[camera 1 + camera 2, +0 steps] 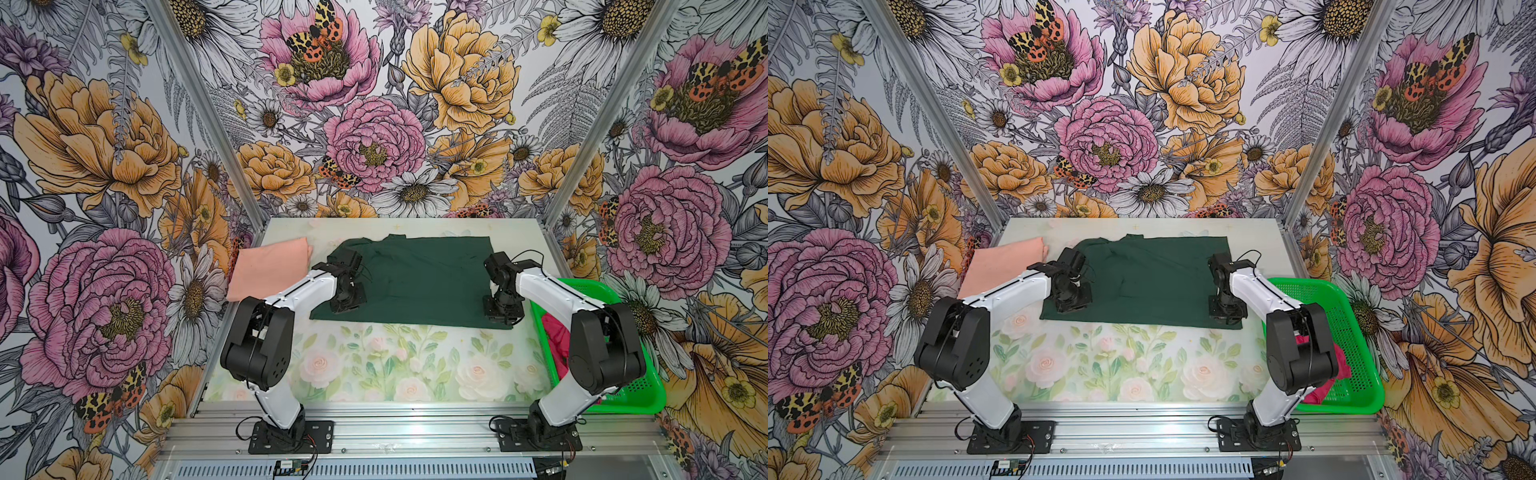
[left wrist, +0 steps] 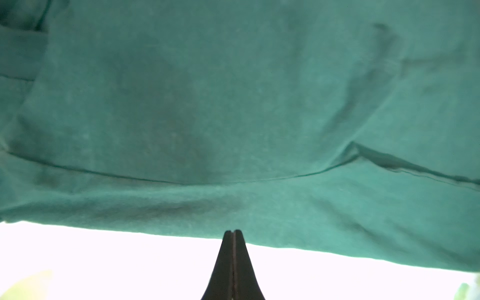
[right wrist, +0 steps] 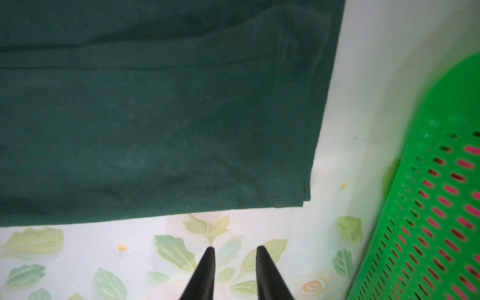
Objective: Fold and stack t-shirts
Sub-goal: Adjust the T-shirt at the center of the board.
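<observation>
While both top views hide the jaws, wrist views show the left gripper (image 2: 233, 231) closed at the near edge of the dark green t-shirt (image 1: 419, 282) on the table (image 1: 415, 365), the right gripper (image 3: 235, 249) parted, empty, just short.

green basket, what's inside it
A crimson-pink t-shirt, bunched, lies in the green basket. The right arm covers much of it, so anything else inside cannot be seen.
</observation>
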